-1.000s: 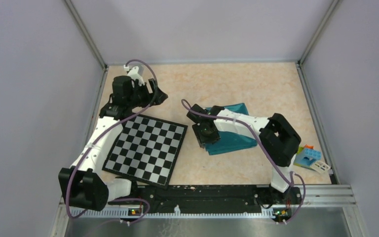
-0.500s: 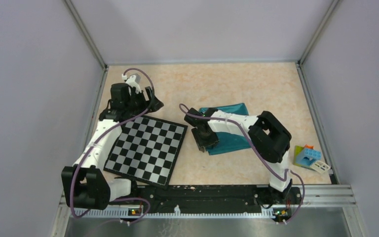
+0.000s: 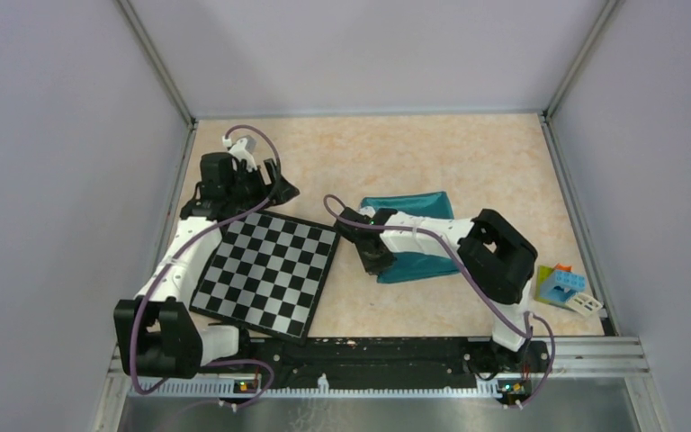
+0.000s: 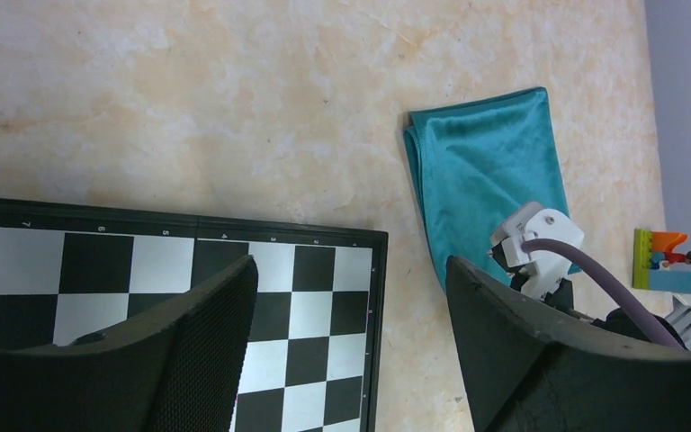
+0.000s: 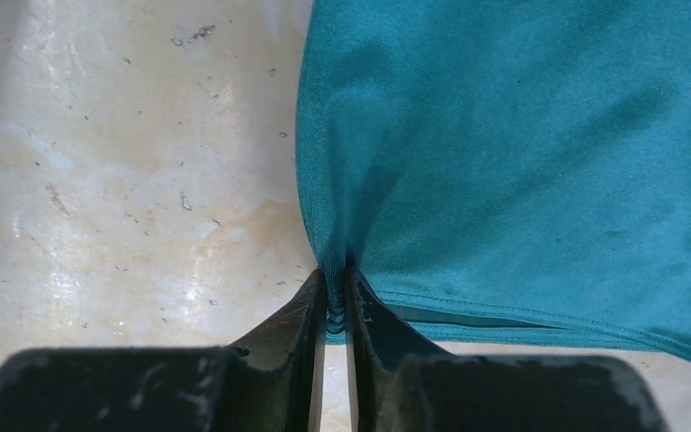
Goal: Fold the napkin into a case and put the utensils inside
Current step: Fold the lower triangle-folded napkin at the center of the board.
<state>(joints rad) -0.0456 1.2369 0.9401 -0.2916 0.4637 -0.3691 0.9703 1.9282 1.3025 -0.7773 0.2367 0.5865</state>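
The teal-green napkin (image 3: 414,232) lies folded on the table to the right of the checkerboard, also seen in the left wrist view as the napkin (image 4: 486,175). My right gripper (image 5: 336,274) is shut on the napkin (image 5: 522,162) at its near left corner, the cloth bunched between the two fingertips. In the top view the right gripper (image 3: 376,261) sits at that corner. My left gripper (image 4: 351,270) is open above the far right edge of the checkerboard, holding nothing; from above the left gripper (image 3: 279,187) sits at the board's far corner. No utensils show in any view.
A black-and-white checkerboard (image 3: 265,270) lies at the near left. Blue, green and orange toy blocks (image 3: 565,286) sit by the right wall. Metal frame rails border the table on the left, right and near sides.
My right gripper has stayed at the napkin's near left corner and shut on the cloth. The left arm has lowered slightly.
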